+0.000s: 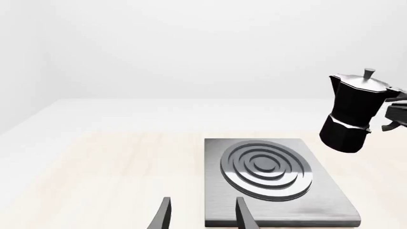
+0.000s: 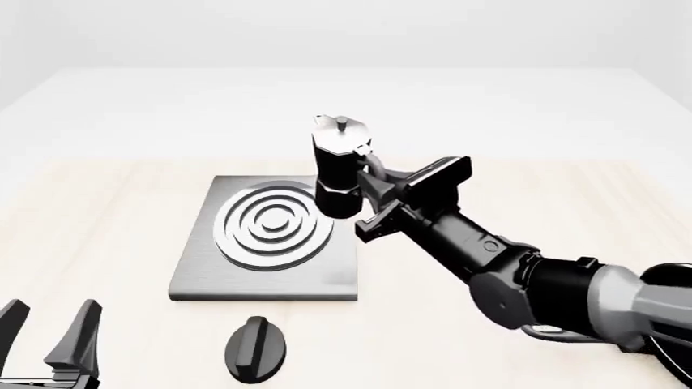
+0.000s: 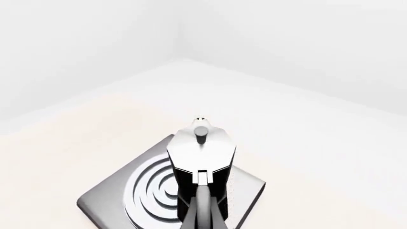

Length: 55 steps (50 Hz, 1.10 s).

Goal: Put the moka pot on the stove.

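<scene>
We have the moka pot [image 2: 339,166] aloft, clear of the table and tilted a little, hanging over the stove's [image 2: 206,263] right side rather than over its burner rings [image 2: 274,224]. Our right gripper [image 2: 373,188] is closed on the pot's black side handle, on the side away from the stove's centre. Our left gripper [image 2: 49,332] waits well off the stove's near left corner with its fingers spread and nothing between them. A black oval knob [image 2: 256,348] lies just in front of the stove's near edge.

We judge the risk to be the off-centre hold: gripped only by the handle, the pot may swing or tip. Lowered from here, it would land on the plate but beside the burner rings.
</scene>
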Each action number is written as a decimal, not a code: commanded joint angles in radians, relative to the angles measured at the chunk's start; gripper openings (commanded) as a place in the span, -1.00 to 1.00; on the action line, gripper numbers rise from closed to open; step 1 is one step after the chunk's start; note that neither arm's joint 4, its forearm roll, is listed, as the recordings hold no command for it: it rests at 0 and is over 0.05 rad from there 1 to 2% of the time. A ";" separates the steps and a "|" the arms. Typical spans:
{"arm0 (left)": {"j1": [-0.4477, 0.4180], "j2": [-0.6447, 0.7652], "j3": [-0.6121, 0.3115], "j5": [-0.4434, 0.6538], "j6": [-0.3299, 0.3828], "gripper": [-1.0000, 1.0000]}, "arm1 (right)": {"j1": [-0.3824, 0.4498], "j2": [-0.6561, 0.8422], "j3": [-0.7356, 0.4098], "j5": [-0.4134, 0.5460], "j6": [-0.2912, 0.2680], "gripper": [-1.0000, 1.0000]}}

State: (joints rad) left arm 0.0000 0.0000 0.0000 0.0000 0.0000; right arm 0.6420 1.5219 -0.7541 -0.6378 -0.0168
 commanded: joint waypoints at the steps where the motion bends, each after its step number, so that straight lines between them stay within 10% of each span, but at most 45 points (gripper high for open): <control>1: 0.000 0.000 0.000 0.000 0.000 1.00 | 0.022 0.025 -0.054 -0.013 0.010 -1.00; 55: 0.000 0.000 0.000 0.000 0.000 1.00 | 0.068 0.258 -0.273 -0.083 0.049 -1.00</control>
State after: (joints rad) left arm 0.0000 0.0000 0.0000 0.0000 0.0000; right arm 0.7079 1.7381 -0.9683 -0.7133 0.0243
